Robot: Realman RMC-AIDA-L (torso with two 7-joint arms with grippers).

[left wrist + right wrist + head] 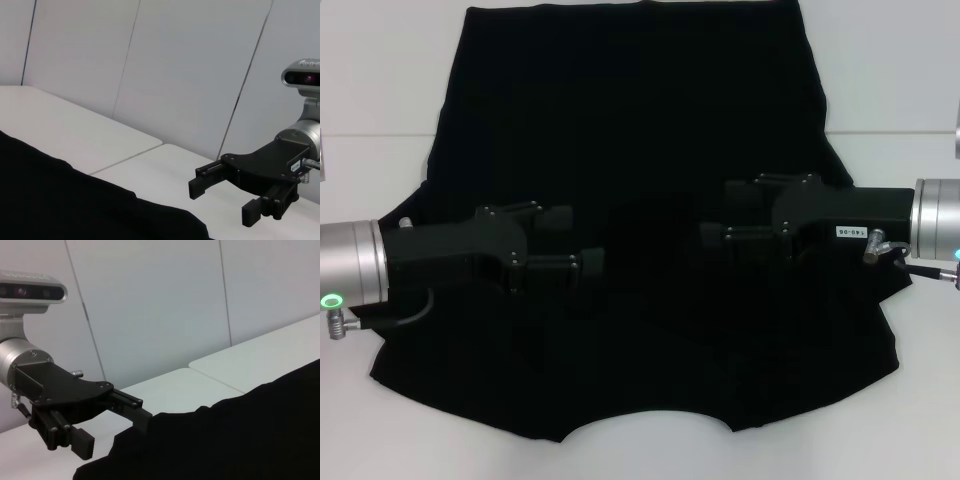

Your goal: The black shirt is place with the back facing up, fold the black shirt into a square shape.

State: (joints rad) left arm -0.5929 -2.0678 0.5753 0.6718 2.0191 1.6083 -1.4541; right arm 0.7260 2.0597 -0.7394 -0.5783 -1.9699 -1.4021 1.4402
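Hovering level over the black shirt [630, 130], left hand [582, 243] and right hand [718, 213] face inward, both spread apart

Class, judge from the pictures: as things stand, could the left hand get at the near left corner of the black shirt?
Probably yes. The left hand hovers open over the black shirt, and nothing lies between it and that corner.

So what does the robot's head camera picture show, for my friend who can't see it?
A black shirt lies spread flat on a white table, its curved neckline nearest the robot. The left gripper and right gripper reach in over it from each side, facing each other, with open fingers.
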